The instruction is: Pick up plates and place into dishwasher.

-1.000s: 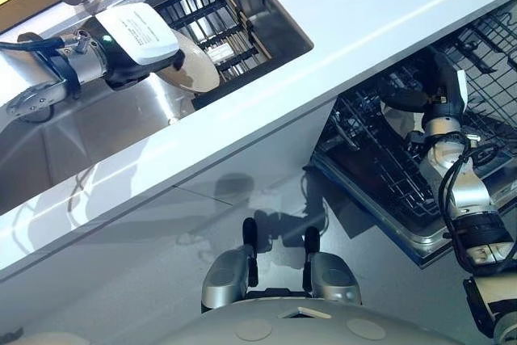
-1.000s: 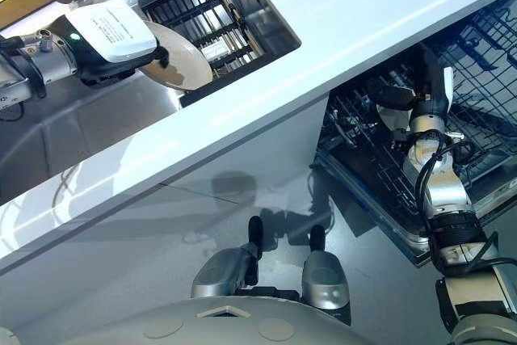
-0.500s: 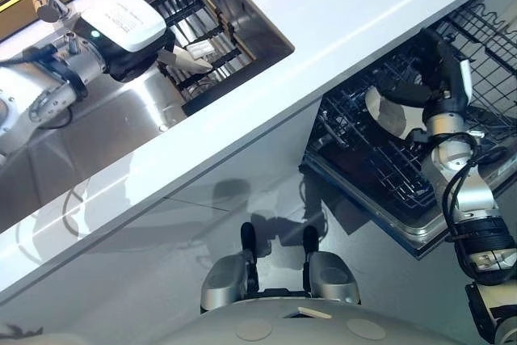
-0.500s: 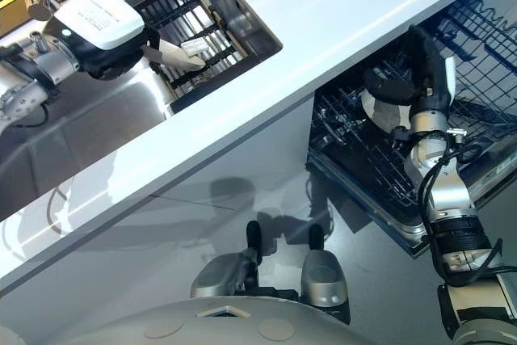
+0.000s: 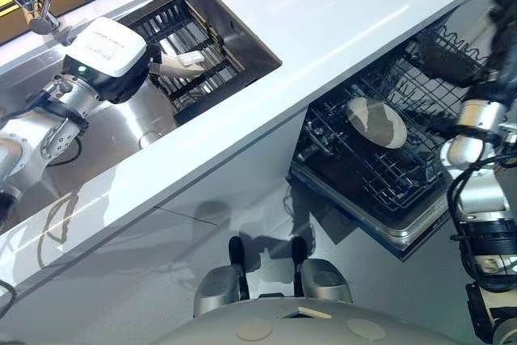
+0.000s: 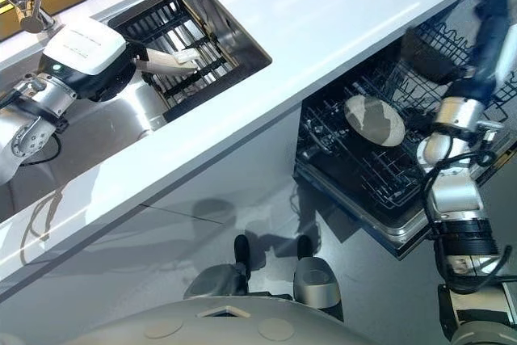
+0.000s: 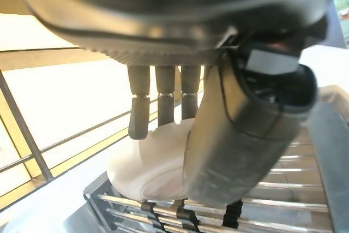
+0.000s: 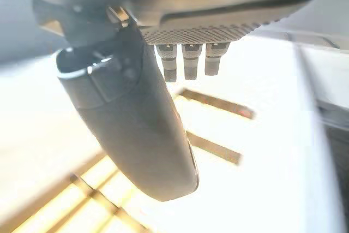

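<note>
I'm pinching a plate (image 7: 147, 170) with my left hand (image 7: 240, 129) over the counter's (image 5: 323, 22) sink (image 5: 97, 139), my right hand (image 8: 136, 129) hovering spread at the counter's front edge.

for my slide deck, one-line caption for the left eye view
Left hand holds a plate at the sink rack; another plate lies in the dishwasher rack.

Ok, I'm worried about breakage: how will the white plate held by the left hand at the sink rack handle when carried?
The plate looks rigid and smooth, so probably stiff, slippery and breakable. The left hand pinches it near one edge between thumb and fingers, so it may pivot or slip above the rack.
</note>
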You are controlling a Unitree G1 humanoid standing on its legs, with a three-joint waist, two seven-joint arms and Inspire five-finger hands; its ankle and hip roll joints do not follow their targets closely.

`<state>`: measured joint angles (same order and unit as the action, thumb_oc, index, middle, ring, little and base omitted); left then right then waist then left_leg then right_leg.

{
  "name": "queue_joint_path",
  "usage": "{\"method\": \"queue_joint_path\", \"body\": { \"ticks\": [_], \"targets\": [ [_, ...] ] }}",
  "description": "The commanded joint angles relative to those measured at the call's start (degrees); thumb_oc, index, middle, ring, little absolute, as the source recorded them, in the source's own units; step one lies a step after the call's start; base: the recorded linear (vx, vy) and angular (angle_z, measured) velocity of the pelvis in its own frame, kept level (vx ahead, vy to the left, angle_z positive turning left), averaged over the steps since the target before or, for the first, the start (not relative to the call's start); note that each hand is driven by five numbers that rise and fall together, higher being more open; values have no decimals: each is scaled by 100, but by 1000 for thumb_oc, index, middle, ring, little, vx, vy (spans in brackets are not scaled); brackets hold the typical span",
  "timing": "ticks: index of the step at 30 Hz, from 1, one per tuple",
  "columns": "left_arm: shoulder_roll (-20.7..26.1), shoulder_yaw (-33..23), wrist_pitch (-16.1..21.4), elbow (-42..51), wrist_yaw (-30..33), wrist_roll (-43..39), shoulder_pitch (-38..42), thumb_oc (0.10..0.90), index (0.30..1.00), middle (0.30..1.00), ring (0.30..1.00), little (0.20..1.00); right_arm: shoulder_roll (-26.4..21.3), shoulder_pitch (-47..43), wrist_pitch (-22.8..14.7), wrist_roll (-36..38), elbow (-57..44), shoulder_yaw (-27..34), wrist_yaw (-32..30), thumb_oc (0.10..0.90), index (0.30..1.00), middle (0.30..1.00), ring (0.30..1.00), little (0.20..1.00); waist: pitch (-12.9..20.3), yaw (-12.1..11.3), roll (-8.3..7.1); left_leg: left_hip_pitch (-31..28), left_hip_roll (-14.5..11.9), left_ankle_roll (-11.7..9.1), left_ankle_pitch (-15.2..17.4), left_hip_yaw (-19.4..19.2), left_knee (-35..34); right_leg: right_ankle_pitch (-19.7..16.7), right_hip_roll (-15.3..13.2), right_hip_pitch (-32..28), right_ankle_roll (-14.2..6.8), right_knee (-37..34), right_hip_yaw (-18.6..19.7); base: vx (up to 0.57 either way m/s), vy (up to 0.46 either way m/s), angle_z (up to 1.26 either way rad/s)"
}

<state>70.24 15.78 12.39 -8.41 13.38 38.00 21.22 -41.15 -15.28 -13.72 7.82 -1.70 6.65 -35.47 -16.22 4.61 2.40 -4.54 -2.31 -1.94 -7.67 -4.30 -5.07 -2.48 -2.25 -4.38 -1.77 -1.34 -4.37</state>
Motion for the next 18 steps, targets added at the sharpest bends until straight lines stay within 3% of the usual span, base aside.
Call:
{"method": "queue_joint_path", "body": {
  "ticks": [1,4,10,15,18],
  "targets": [
    [-15,-1475,-415,384,1104,-698,420,100,300,300,300,200,-703,-306,-763,-30,-695,215,229,800,900,900,900,900,799,-4,11,-124,378,38,711,-164,110,694,455,36,-213,551,-321,-71,27,-3],
    [21,-1746,-363,529,1262,-800,361,100,300,300,300,200,-756,-377,-931,307,-874,211,910,800,900,900,900,900,868,-8,1,-152,373,30,732,-177,118,707,440,13,-226,543,-319,-61,18,-1],
    [59,-2032,-96,936,1374,-998,438,100,300,300,300,200,-970,-597,-883,350,-1403,-86,2116,800,900,900,900,900,1076,-8,-34,-214,351,4,744,-223,84,717,421,-11,-241,518,-286,-67,15,1],
    [-7,-1735,162,1304,1240,-1214,803,100,300,300,300,200,-1251,-1115,-504,437,-1611,-620,3039,800,900,900,900,900,1205,-29,-73,-255,336,-12,744,-217,55,705,412,-20,-260,511,-256,-38,4,1],
    [-14,-1463,238,1497,1169,-1289,1098,100,300,300,300,200,-1453,-1444,-382,298,-1607,-915,3213,800,900,900,900,900,1271,-36,-92,-260,328,-22,743,-217,44,686,404,-17,-274,492,-242,-36,6,2]
  ]
}}
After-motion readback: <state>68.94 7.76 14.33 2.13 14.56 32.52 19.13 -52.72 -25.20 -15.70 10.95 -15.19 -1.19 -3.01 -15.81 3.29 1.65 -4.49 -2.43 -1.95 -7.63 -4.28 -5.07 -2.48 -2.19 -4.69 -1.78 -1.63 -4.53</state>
